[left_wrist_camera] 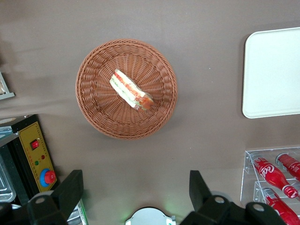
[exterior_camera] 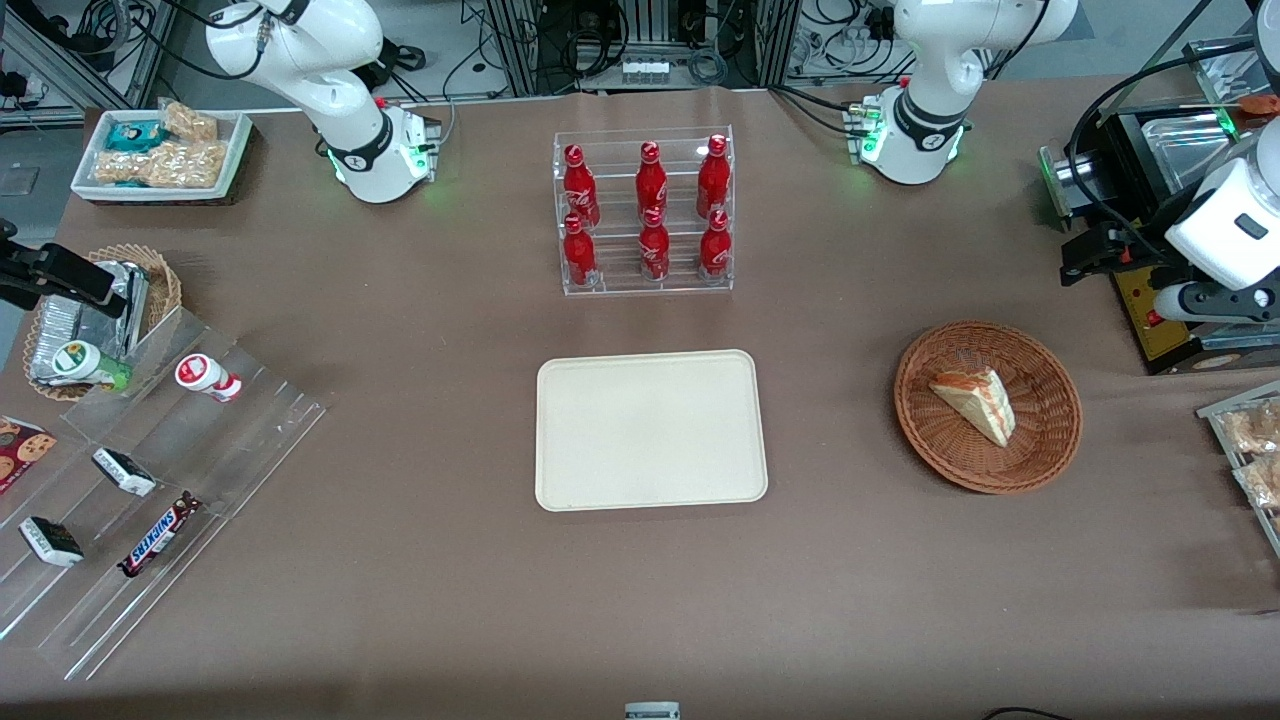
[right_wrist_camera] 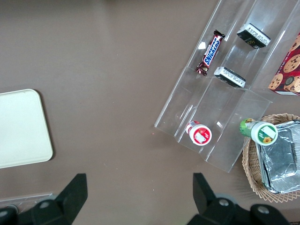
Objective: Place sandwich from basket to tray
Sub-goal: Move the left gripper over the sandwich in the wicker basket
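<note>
The sandwich point(exterior_camera: 975, 403) point(left_wrist_camera: 131, 90), a pale bread wedge with red and green filling, lies in the round reddish-brown wicker basket point(exterior_camera: 940, 440) point(left_wrist_camera: 93, 103). The cream tray point(exterior_camera: 650, 430) point(left_wrist_camera: 272, 70) is bare, and lies beside the basket toward the parked arm's end. My left gripper point(exterior_camera: 1085, 258) point(left_wrist_camera: 136, 187) hangs above the table, farther from the front camera than the basket and toward the working arm's end. It is open: its fingers point(left_wrist_camera: 70, 190) stand wide apart with only tablecloth between them. It touches neither sandwich nor basket.
A clear rack of red cola bottles point(exterior_camera: 645, 215) point(left_wrist_camera: 274, 176) stands farther from the front camera than the tray. A yellow control box point(exterior_camera: 1150, 310) point(left_wrist_camera: 37, 154) sits close under the gripper. Snack packs point(exterior_camera: 1250, 440) lie at the working arm's table end. A stepped acrylic shelf point(exterior_camera: 150, 480) is at the parked arm's end.
</note>
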Controlling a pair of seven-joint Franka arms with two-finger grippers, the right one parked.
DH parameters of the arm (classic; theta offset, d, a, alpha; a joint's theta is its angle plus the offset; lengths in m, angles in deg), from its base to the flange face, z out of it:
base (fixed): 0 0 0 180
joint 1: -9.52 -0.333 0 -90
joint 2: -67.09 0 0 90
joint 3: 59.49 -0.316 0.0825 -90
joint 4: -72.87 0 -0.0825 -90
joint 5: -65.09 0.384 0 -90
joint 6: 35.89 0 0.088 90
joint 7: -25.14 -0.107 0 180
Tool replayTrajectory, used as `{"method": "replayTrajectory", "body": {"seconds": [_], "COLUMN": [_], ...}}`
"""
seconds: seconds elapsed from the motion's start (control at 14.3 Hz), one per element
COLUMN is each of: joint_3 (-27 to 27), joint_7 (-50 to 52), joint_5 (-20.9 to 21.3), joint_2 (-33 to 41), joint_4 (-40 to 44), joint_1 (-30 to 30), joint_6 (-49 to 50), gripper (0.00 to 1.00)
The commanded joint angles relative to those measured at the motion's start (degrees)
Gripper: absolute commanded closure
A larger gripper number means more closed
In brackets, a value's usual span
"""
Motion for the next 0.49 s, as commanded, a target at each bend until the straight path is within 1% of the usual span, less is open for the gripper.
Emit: {"method": "replayTrajectory", "body": {"seconds": [0.0,0.42], "joint_3": [-0.18,-0.18], "joint_7": [1.1,1.71], "joint_5": [0.98,0.98], "joint_2": [1.01,1.09], "joint_4": [-0.33,-0.33], "joint_1": [0.73,0.73], "joint_6": [1.03,1.38], "gripper": [0.0,0.0]}}
